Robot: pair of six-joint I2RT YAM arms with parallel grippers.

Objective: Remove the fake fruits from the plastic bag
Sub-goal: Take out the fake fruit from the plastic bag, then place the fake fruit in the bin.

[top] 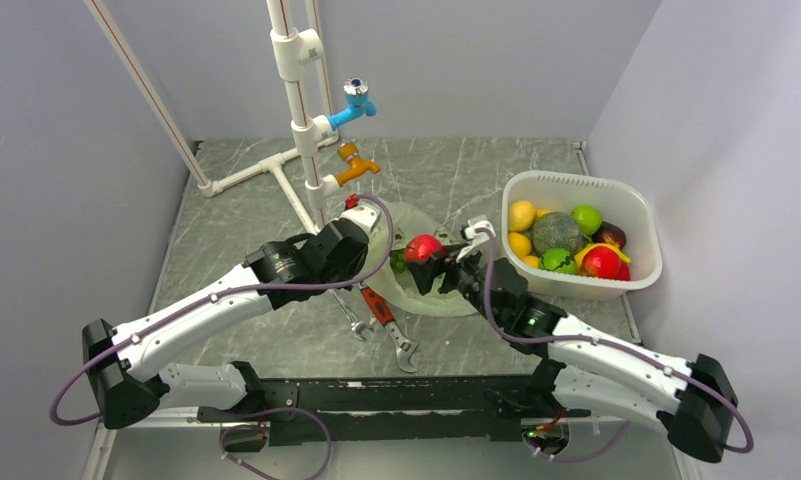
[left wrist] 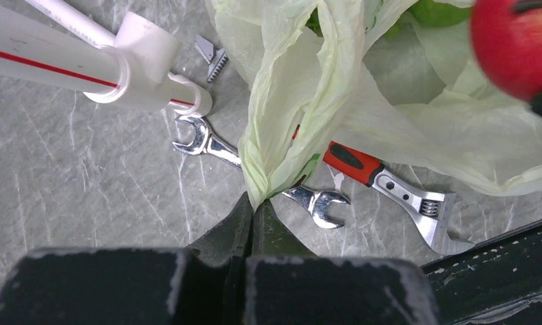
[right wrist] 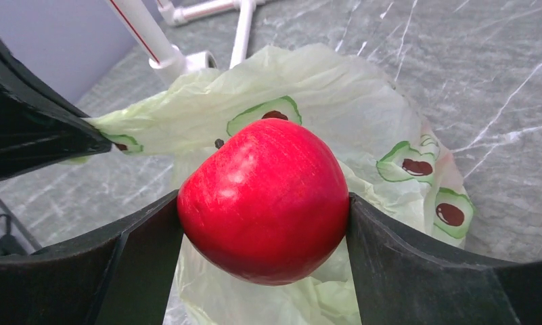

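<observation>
Two grasps | left jaws pinch plastic bag [left wrist: 281, 135] | right jaws clamp red apple [right wrist: 264, 200]

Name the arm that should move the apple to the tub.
Right. The right gripper clamps the apple, the tub sits on that side, and the left gripper is pinching the bag.
</observation>
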